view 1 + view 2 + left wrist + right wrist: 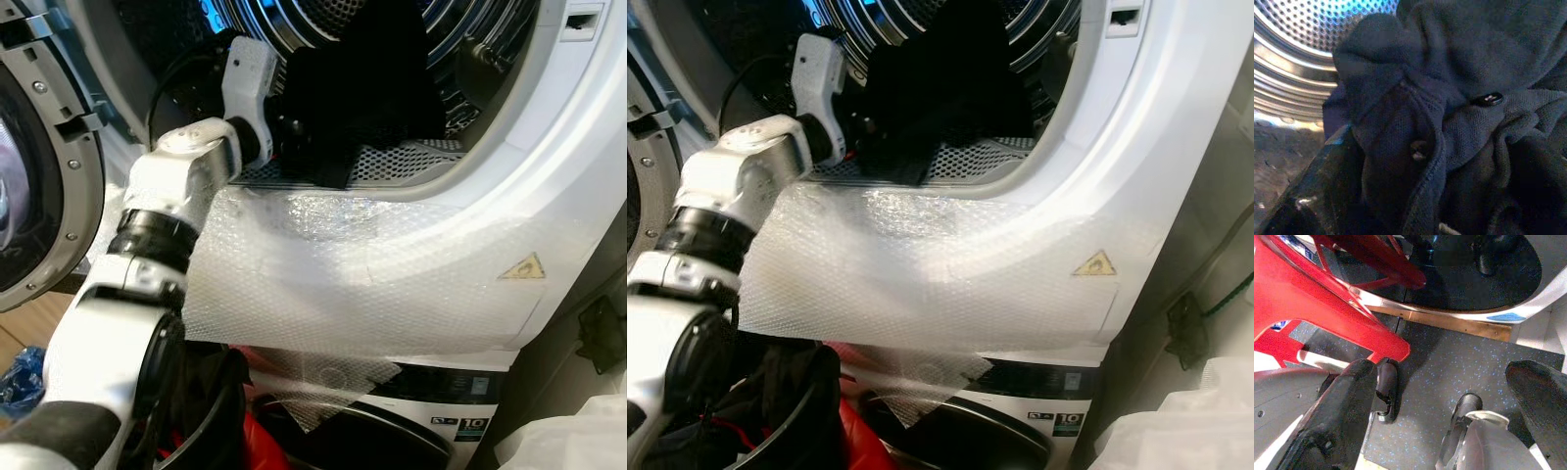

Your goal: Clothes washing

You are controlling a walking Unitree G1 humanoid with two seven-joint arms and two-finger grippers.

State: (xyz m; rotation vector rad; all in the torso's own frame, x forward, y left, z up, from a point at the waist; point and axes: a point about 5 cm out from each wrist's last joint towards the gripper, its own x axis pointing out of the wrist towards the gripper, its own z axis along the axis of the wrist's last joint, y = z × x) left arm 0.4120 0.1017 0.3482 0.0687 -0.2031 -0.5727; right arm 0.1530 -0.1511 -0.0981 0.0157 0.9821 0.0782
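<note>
A dark navy shirt (358,83) with buttons hangs in the mouth of the washing machine drum (411,162), its lower edge resting on the perforated rim. My left arm reaches up into the opening, and the left gripper (290,127) is open at the shirt, its fingers buried in the cloth. In the left wrist view the shirt (1459,112) is bunched right against the camera, with one black finger (1322,196) beside it. My right gripper (1442,372) hangs low over the speckled floor, open and holding nothing.
The round door (39,176) stands open at the left. Bubble wrap (343,274) covers the white front below the opening. A second machine (431,416) sits underneath. A dark basket of clothes (211,411) and a red frame (1312,298) stand at floor level.
</note>
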